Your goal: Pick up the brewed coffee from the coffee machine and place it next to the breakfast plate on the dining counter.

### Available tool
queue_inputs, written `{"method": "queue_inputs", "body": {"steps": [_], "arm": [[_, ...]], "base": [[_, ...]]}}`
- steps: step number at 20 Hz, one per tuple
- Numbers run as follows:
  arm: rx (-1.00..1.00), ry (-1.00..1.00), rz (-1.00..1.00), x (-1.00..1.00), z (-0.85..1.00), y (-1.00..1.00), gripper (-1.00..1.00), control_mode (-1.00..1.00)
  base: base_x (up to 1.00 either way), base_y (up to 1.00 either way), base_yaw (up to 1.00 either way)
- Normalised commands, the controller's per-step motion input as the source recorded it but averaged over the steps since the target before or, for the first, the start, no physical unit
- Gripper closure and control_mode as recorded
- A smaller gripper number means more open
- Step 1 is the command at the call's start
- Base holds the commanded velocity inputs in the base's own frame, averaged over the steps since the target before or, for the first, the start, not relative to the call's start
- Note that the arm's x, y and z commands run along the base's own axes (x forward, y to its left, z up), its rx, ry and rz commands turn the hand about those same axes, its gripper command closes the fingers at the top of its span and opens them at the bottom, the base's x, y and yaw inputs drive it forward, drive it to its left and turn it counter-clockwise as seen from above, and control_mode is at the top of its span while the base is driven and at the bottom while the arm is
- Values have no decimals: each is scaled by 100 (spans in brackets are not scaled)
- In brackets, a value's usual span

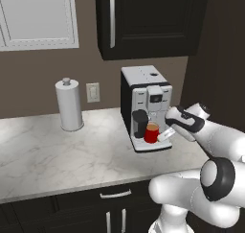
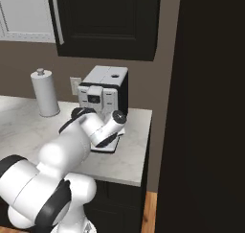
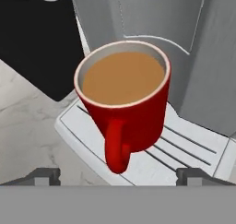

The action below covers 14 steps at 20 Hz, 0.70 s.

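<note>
Directly ahead of the tool [image 3: 118, 174] stands the brewed coffee [image 3: 123, 98], upright on the drip tray [image 3: 184, 149] of the coffee machine [image 1: 146, 107], its handle [image 3: 116, 147] turned toward the tool. The fingertips [image 3: 44, 176] sit wide apart, one to each side of the handle, touching nothing. No brand or writing can be read.

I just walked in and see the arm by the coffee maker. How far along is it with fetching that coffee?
Early. Done: the arm has reached the coffee machine. In hand: the open tool faces the red mug, its handle between the fingertips, but nothing grips it; the full mug sits on the drip tray. Left: grasp, lift, carry it to the breakfast plate.
</note>
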Motion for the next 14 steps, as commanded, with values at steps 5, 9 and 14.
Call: {"method": "queue_inputs", "body": {"steps": [5, 9, 14], "arm": [[0, -1, 0, 27, -9, 0, -100, -100], [0, 0, 0, 30, -13, 0, -100, -100], [0, 0, 0, 28, -15, 0, -100, -100]], "base": [[0, 0, 0], [0, 0, 0], [0, 0, 0]]}}
